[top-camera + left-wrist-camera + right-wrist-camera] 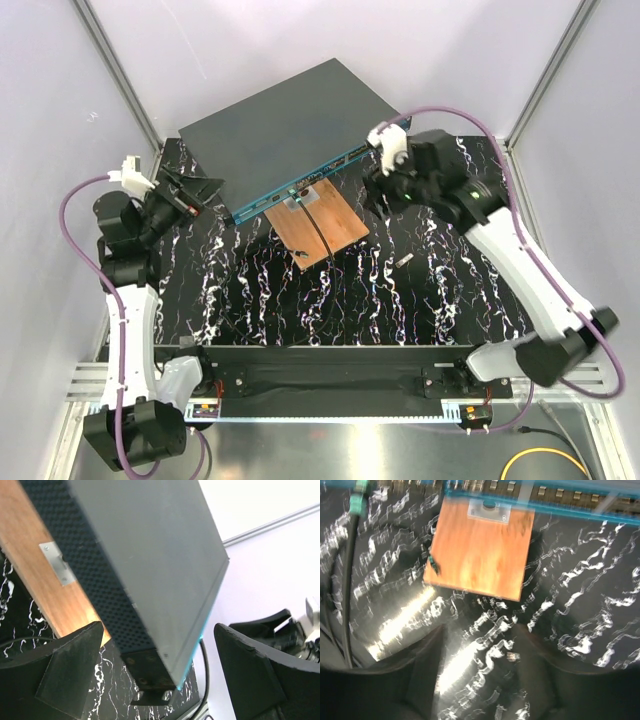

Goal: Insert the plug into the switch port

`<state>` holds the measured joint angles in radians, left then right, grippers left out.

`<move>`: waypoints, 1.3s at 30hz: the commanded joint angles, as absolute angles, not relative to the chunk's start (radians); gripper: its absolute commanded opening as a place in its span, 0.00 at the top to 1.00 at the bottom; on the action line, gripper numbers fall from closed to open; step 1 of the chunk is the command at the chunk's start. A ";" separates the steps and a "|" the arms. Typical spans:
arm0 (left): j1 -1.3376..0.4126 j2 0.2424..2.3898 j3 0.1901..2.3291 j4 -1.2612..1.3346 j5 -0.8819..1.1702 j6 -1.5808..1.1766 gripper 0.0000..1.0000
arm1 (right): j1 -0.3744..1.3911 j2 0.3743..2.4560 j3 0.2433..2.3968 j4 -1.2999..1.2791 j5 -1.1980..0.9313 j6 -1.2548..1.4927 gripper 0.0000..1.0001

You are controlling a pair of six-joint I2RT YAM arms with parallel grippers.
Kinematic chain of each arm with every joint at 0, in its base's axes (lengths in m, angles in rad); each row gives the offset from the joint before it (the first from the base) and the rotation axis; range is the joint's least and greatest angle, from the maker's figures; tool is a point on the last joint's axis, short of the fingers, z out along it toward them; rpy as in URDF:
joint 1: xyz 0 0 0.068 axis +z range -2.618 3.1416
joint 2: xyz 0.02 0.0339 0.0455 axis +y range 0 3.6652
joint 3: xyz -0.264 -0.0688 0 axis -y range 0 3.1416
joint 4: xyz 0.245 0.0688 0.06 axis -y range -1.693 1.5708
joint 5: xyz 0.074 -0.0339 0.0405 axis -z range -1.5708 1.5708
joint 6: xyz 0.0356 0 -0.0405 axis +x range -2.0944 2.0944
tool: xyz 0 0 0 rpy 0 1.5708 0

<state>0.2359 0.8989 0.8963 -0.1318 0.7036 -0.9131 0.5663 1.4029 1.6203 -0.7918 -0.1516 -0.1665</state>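
The switch (290, 125), a flat dark grey box, lies at the back with its teal port face (300, 185) towards the arms; in the right wrist view that face (530, 490) is a blurred strip along the top. A small clear plug (403, 261) lies loose on the black marbled table. In the right wrist view the plug (512, 656) shows low between the dark fingers (420, 680). My right gripper (375, 200) (478, 627) is open and holds nothing. My left gripper (205, 192) (157, 630) stands wide open around the switch's left corner (150, 660) without touching it.
A copper-brown board (320, 225) (480, 555) with a small metal bracket (489, 510) lies flat against the switch front. A small dark piece (300, 253) rests at its left edge. A black cable with a green end (356, 502) runs from the switch face. White walls enclose the table.
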 commanded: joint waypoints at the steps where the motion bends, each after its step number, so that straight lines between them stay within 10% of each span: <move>1: 0.248 0.900 0.980 -0.074 0.773 -0.881 0.01 | 0.540 1.313 1.516 -0.888 -0.274 -0.416 0.27; 5: 0.249 0.905 1.028 -0.081 0.801 -0.841 0.01 | 0.486 1.287 1.451 -1.065 -0.347 -0.607 0.09; 39: 0.242 0.888 1.104 -0.066 0.951 -0.663 0.01 | 0.446 1.813 1.284 -0.810 -0.110 -1.311 0.33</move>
